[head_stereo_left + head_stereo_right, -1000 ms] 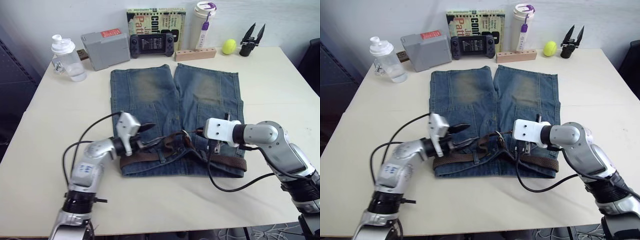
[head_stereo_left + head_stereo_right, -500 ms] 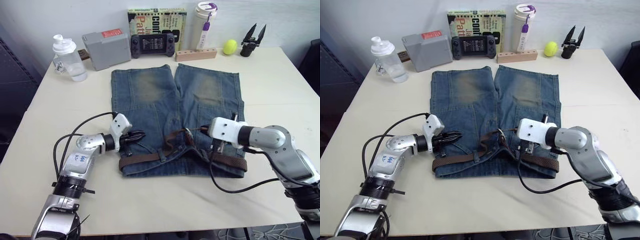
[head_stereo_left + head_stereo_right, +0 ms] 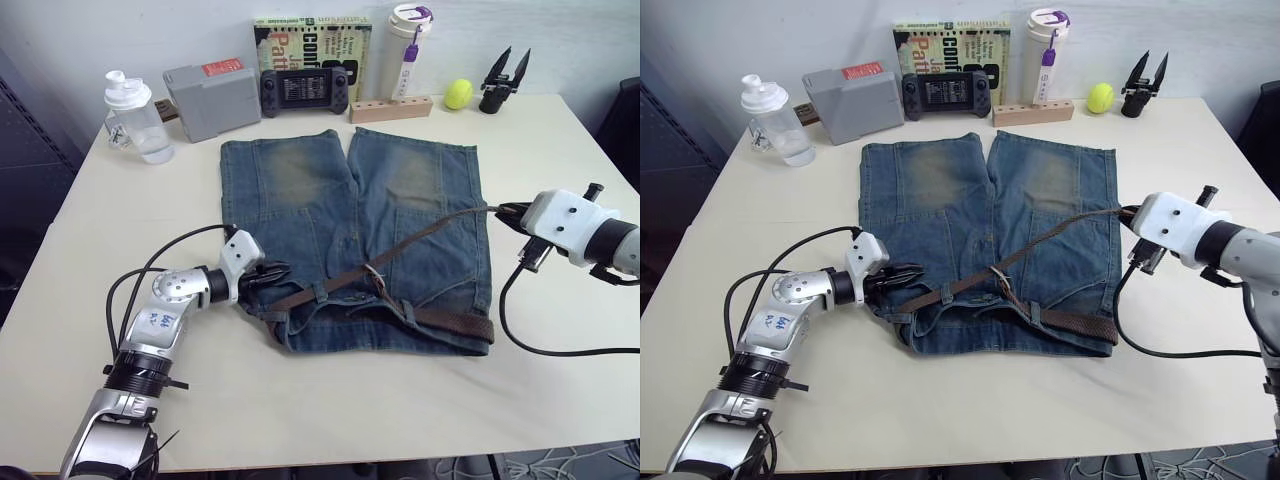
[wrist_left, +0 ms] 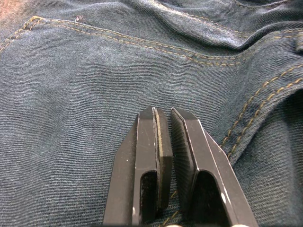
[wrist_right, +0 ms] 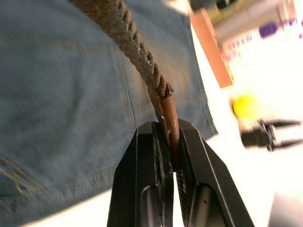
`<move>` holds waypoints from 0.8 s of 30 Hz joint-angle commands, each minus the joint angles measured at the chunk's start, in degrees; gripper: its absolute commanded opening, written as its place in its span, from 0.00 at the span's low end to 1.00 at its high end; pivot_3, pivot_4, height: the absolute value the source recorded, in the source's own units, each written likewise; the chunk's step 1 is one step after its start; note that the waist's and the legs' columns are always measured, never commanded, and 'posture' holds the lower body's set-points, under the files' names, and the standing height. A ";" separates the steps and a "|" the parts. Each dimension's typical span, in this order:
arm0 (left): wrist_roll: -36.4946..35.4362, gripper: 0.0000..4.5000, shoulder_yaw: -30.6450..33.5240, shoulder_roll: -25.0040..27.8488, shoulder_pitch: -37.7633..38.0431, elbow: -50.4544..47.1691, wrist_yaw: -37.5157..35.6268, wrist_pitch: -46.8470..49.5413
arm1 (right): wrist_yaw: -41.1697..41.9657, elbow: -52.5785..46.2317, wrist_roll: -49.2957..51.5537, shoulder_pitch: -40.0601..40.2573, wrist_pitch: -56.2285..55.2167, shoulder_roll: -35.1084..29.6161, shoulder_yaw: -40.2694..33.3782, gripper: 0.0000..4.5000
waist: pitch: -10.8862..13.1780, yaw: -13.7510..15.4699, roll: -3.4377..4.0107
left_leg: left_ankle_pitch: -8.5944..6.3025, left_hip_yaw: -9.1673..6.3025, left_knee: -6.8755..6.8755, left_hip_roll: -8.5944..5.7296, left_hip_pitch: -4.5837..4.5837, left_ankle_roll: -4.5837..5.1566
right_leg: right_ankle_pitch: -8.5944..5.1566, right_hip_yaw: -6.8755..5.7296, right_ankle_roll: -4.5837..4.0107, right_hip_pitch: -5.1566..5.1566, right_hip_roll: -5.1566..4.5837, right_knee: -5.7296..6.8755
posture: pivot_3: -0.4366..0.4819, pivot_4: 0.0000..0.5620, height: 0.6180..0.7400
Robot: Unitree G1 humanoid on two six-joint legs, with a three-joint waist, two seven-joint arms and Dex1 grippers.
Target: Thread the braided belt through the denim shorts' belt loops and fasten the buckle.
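Here we find the faded blue denim shorts (image 3: 355,235) lying flat in the middle of the table, with the waistband on the side nearest to us. The long brown braided belt (image 3: 400,255) runs from the waistband's left part diagonally over the shorts, up to the right gripper (image 3: 503,212), which stands just past the shorts' right edge. In the right wrist view this gripper is clamped on the smooth tan leather tip (image 5: 166,120) of the belt. The small silver buckle (image 3: 374,276) lies near the middle of the waistband. The left gripper (image 3: 908,274) is at the shorts' left edge; its fingers (image 4: 154,156) are pressed together over the denim, and we cannot tell if any cloth is caught between them.

We judge the belt as light, supple and a little rough, so it drags the soft denim with it; the waistband is bunched already. The leather tip is stiffer and smoother, a good place to grip but it may slip. The belt loops (image 3: 321,293) are narrow, and the cloth beside them needs to be held down.

Beyond the shorts' leg hems stand a clear plastic shaker bottle (image 3: 133,115), a grey box (image 3: 212,97), a black handheld game console (image 3: 305,90), a book (image 3: 312,42), a white tumbler (image 3: 407,45), a wooden block (image 3: 392,107), a yellow ball (image 3: 458,94) and a spare black gripper (image 3: 502,80). All are well apart from the belt; only the right arm's black cable (image 3: 560,345), beside the shorts, could catch.
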 commanded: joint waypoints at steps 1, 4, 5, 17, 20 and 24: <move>-0.46 0.11 1.39 -0.19 0.57 -1.42 0.19 -0.40 | 1.70 -8.11 1.27 -1.51 1.36 1.91 5.11 0.00 | 0.00 0.00 0.00 | 0.00 0.00 0.00 0.00 0.00 0.00 | 0.00 0.00 0.00 0.00 0.00 0.01 | 0.48 0.27 0.85; -4.97 0.23 4.24 -0.08 -0.11 -5.88 -1.36 1.58 | 1.69 -10.81 -0.88 -3.23 2.16 4.42 10.39 0.00 | 0.01 -0.04 -0.02 | 0.00 -0.01 0.02 0.00 -0.04 0.00 | 0.00 -0.01 0.00 -0.02 0.00 0.00 | 0.48 0.27 0.85; -6.39 0.28 4.88 0.01 -0.22 -7.29 -2.09 2.43 | 1.57 -11.24 -1.64 -3.77 2.37 5.05 11.75 0.00 | 0.02 0.00 -0.03 | 0.00 -0.02 0.02 0.00 -0.08 0.00 | 0.00 -0.01 0.00 -0.04 -0.01 0.00 | 0.48 0.27 0.85; -22.42 0.84 5.88 -0.48 -0.55 -29.17 -4.19 17.53 | -0.91 -8.65 -10.26 -9.19 5.07 10.55 20.19 0.00 | 0.02 -0.09 -0.04 | 0.00 -0.11 0.06 0.02 -0.14 0.00 | 0.00 -0.04 -0.01 -0.06 0.01 0.00 | 0.48 0.27 0.85; -19.93 0.84 4.59 -1.71 -1.55 -28.62 -2.08 16.64 | -0.75 -8.75 -10.47 -9.63 4.84 11.26 20.38 0.00 | 0.03 -0.02 -0.04 | 0.00 -0.10 0.07 0.00 -0.14 0.00 | 0.00 -0.04 -0.01 -0.06 0.00 -0.01 | 0.48 0.27 0.85; -12.37 0.84 0.36 -2.52 -3.16 -24.92 -0.13 11.63 | -0.25 -9.76 -9.74 -9.72 4.65 12.41 20.19 0.00 | 0.03 0.02 -0.04 | 0.00 -0.11 0.06 -0.01 -0.16 0.00 | 0.00 -0.06 -0.01 -0.05 0.01 -0.03 | 0.48 0.27 0.85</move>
